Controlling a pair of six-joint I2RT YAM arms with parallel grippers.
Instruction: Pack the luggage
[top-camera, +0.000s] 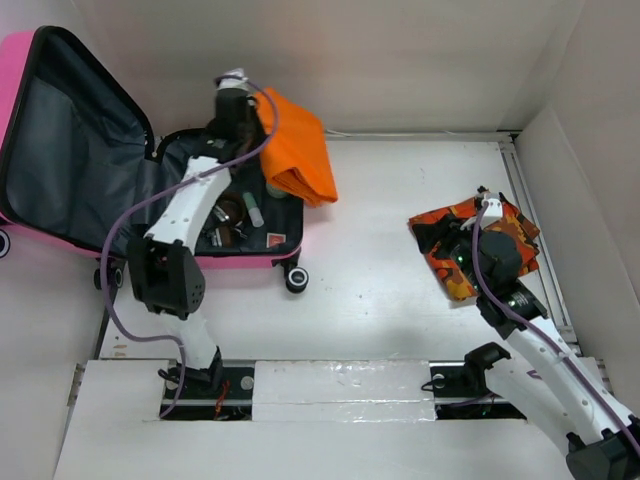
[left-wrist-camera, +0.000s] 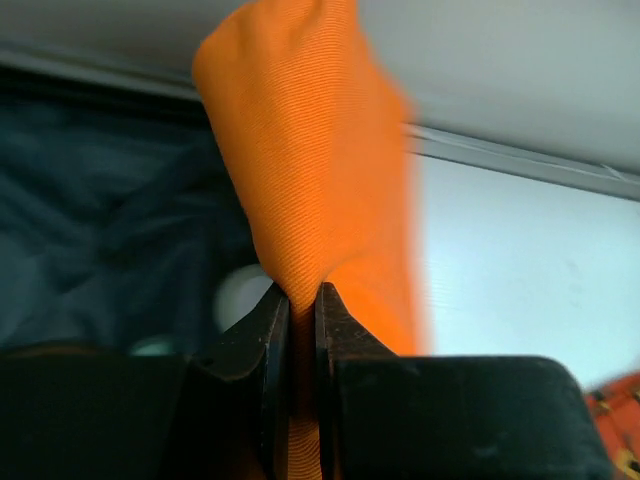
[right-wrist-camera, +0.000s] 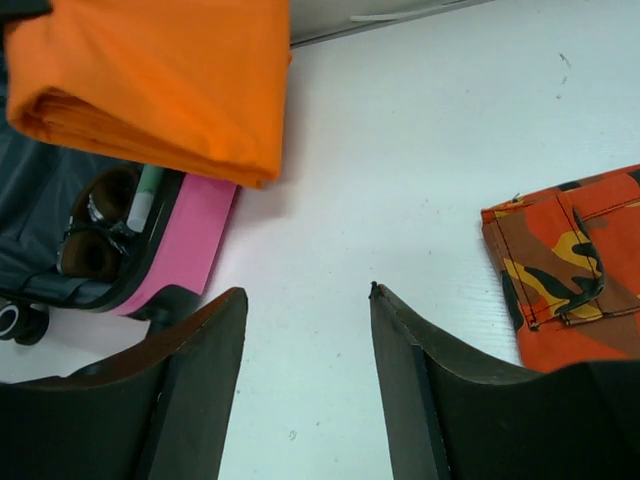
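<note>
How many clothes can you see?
2. The orange cloth hangs pinched in the left gripper over the luggage edge; the camouflage garment lies on the table, far right. More may hide inside.

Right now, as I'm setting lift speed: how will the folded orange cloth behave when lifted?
Probably floppy: the folded orange cloth sags past the edge of the pink suitcase. Likely light, since the left gripper holds it by one thin pinch. Its layers may unfold, as only a fold is clamped.

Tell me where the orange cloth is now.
Top view, left side: the orange cloth is pinched in the left gripper, above the right edge of the open luggage.
</note>
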